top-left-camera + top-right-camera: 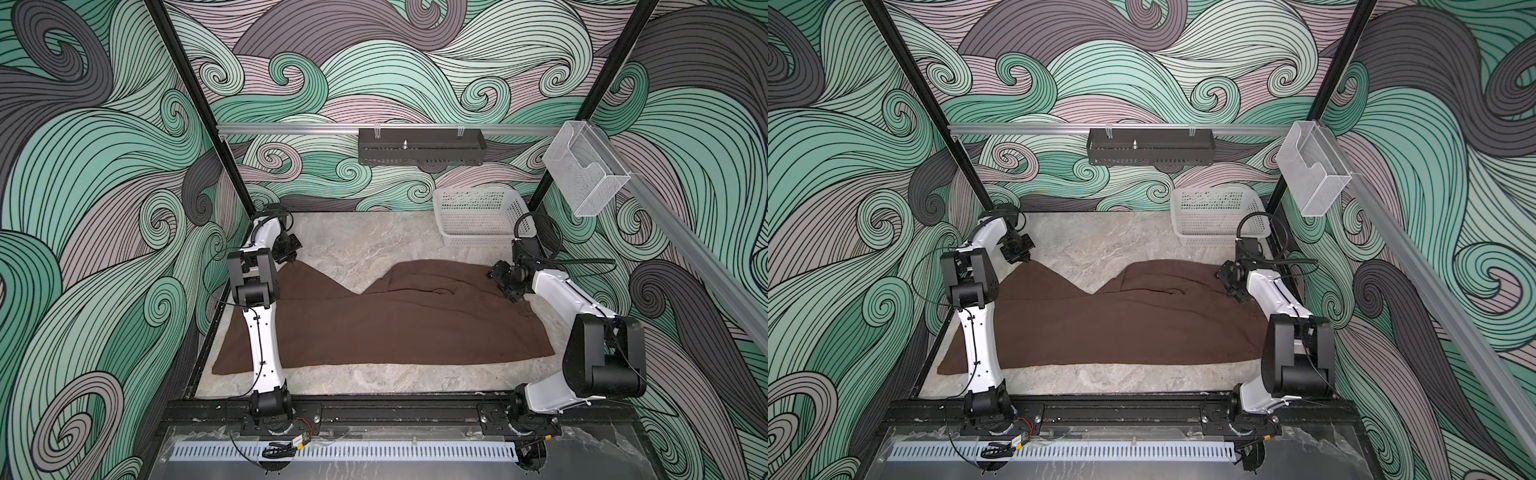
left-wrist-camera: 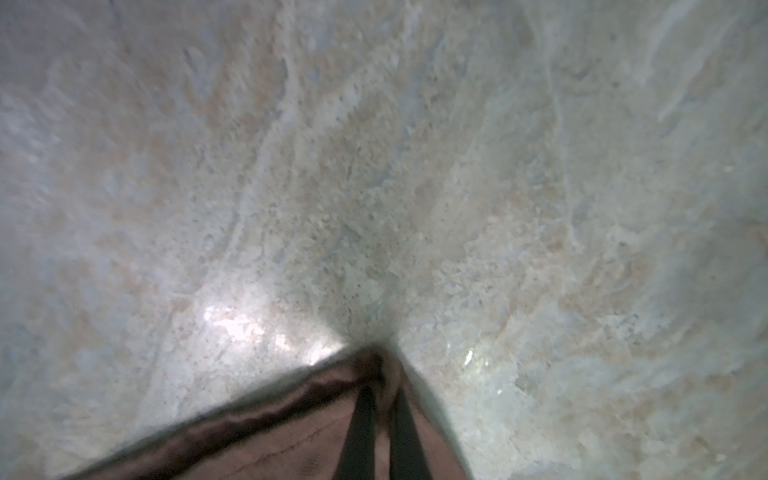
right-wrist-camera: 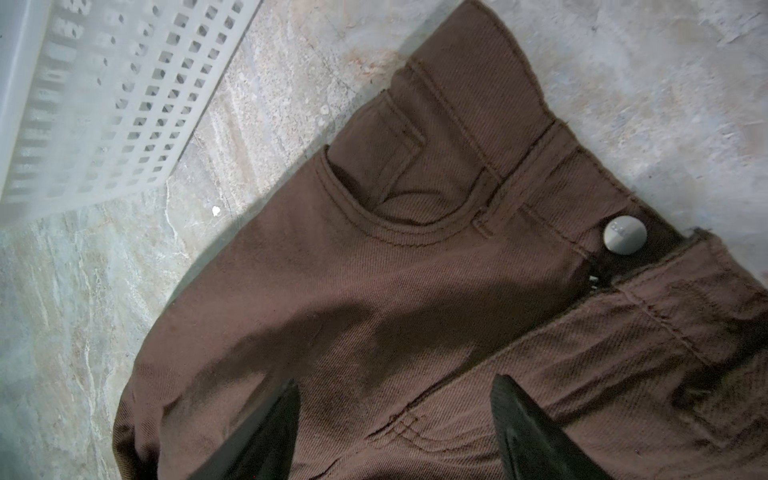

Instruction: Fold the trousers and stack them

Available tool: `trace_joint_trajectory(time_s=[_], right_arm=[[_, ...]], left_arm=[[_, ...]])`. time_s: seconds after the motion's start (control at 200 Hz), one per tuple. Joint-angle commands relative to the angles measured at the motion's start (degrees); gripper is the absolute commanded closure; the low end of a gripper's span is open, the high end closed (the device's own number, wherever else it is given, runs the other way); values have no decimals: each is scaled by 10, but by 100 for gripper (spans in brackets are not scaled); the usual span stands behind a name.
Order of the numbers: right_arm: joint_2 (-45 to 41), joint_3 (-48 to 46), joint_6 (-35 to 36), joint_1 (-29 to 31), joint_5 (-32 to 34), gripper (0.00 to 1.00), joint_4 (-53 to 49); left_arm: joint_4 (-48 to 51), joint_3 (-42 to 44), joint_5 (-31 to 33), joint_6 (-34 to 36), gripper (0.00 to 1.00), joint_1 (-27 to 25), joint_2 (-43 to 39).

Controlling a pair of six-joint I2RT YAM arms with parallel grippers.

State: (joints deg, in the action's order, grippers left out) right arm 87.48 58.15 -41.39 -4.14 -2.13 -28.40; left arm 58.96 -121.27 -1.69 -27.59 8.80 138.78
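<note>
1. At the tips of the left pincer point(image 2: 383, 392), a hem corner point(image 2: 332, 386) of the dark-brown trousers point(image 1: 395, 328) is pinched, with the jaws shut on it. The bite looks shallow, taking only the point of the cloth, so a quick lift or pull could let the corner slip out.
2. From that pincer toward the right one, the trousers lie spread across the marbled counter point(image 1: 353, 245). The two legs splay in a V with bare counter between them. Raising one corner alone would probably drag that leg askew rather than lay it squarely over its twin.
3. Beneath the right pincer point(image 3: 395, 395), whose jaws stand wide open and hold nothing, lies the waist end, with the front pocket point(image 3: 395, 199) and metal button point(image 3: 624, 240) just ahead of it. Whether it touches the cloth I cannot tell. Closing here may gather only the top layer, and the waistband point(image 3: 511, 104) would then gape during the fold.
4. Beyond the right pincer stands the white perforated basket point(image 1: 478, 216), near the waistband but apart from it. A wide swing of that arm could knock it.
</note>
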Motion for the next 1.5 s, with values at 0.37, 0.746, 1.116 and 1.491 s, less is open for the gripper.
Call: trace_joint_trajectory(time_s=[0.37, 0.746, 1.116, 1.491], right_arm=[[89, 46, -26, -53, -15, 32, 19], [154, 28, -48, -75, 25, 71, 30], [162, 10, -54, -91, 79, 79, 41], [166, 12, -47, -103, 90, 80, 30]], left_arm=[[5, 8, 10, -12, 100, -3, -97], [-33, 54, 1, -64, 100, 36, -192], [-148, 76, 33, -105, 100, 97, -256], [-128, -53, 35, -92, 100, 108, -176]])
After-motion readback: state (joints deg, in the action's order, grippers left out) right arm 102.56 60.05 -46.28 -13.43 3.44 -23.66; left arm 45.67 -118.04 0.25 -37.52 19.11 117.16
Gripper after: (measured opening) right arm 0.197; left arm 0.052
